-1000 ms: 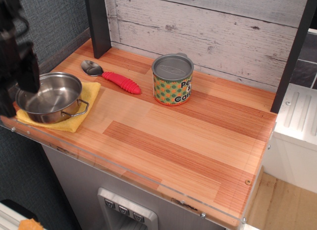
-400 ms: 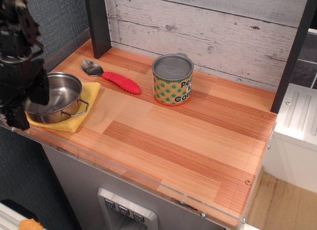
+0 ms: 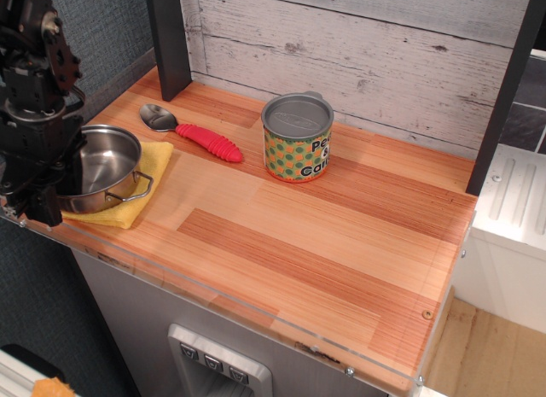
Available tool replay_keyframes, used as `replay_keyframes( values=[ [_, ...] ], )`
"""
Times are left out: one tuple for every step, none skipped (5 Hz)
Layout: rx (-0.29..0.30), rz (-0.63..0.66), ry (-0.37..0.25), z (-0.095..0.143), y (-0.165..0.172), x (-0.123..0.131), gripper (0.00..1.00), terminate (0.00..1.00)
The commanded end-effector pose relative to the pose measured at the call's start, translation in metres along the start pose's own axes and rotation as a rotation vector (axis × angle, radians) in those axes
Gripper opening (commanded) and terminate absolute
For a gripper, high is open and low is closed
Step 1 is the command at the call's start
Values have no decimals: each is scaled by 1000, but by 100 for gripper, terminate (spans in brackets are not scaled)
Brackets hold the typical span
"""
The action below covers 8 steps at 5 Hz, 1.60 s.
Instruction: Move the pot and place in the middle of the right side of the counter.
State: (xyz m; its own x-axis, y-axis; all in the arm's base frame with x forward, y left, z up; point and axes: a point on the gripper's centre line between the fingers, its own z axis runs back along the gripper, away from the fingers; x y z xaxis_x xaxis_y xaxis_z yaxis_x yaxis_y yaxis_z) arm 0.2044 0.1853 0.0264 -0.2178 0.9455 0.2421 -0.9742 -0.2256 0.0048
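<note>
The shiny steel pot [image 3: 109, 165] sits on a yellow cloth [image 3: 143, 185] at the left end of the wooden counter [image 3: 299, 235]. One wire loop handle points toward the right front. My black gripper [image 3: 44, 185] is down over the pot's left side and hides that part of the rim. Its fingers blend into one dark mass, so I cannot tell whether they are open or closed on the rim. The pot rests flat on the cloth.
A spoon with a red handle [image 3: 205, 141] lies behind the pot. A lidded green-orange patterned can [image 3: 296, 139] stands at the back centre. Dark posts stand at the back left [image 3: 168, 38] and far right [image 3: 503, 98]. A clear acrylic strip [image 3: 213, 286] lines the front.
My gripper has moved right, covering more of the pot's left side. The pot, cloth, spoon and can have not moved.
</note>
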Motion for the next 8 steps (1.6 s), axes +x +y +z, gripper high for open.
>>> replay_keyframes(
  values=[
    [-61,10,-7,17,1,10,0,0],
    [-116,28,-6,34,3,19,0,0],
    [-185,40,2,52,4,28,0,0],
    [-248,36,5,71,7,30,0,0],
    [-298,-17,21,87,15,19,0,0],
    [-290,-91,17,93,21,-8,0,0],
    [-299,-202,55,99,30,-39,0,0],
    [-324,-377,95,105,42,-70,0,0]
  ],
)
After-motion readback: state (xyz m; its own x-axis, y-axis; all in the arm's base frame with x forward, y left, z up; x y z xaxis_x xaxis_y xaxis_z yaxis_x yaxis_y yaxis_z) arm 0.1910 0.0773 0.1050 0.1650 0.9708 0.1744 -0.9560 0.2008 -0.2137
